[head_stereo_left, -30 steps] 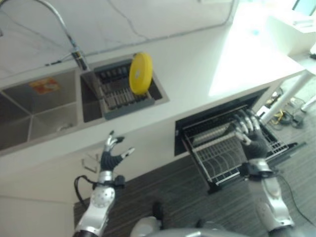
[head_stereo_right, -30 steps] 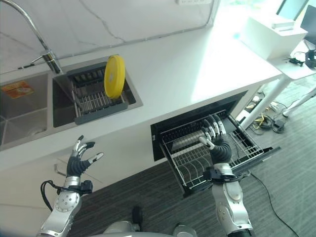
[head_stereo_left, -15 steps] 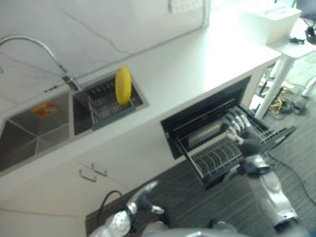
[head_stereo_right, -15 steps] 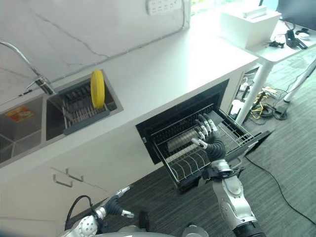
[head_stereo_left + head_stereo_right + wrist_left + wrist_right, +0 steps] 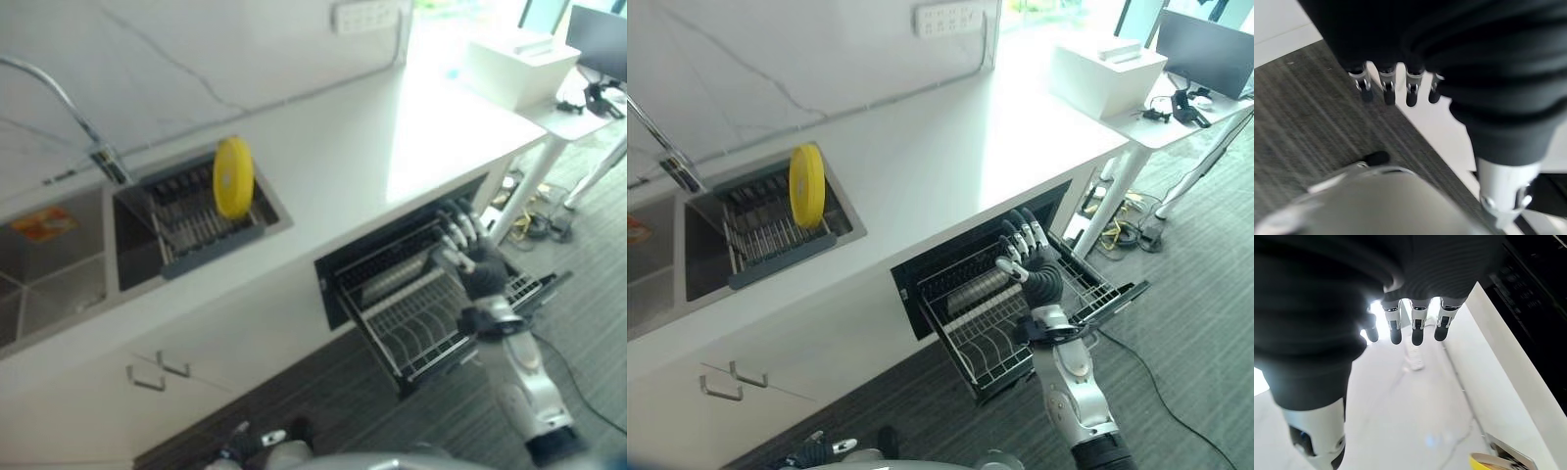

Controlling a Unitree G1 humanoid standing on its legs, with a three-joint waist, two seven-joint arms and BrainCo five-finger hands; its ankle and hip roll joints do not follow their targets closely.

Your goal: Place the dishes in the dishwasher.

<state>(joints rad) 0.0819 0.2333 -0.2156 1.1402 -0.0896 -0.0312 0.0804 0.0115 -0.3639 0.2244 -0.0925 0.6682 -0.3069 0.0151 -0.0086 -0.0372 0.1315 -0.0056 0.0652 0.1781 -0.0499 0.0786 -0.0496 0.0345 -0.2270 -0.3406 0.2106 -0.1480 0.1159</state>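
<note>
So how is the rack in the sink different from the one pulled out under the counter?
The sink rack sits down in the basin and holds a yellow plate standing on edge; the dishwasher rack is slid out below the counter and holds no dishes. The right hand, fingers straight, is over the dishwasher rack. Both have wire slots.

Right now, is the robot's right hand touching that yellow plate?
Apart. The right eye view shows the right hand over the dishwasher rack, while the yellow plate stands in the sink rack across the counter.
</note>
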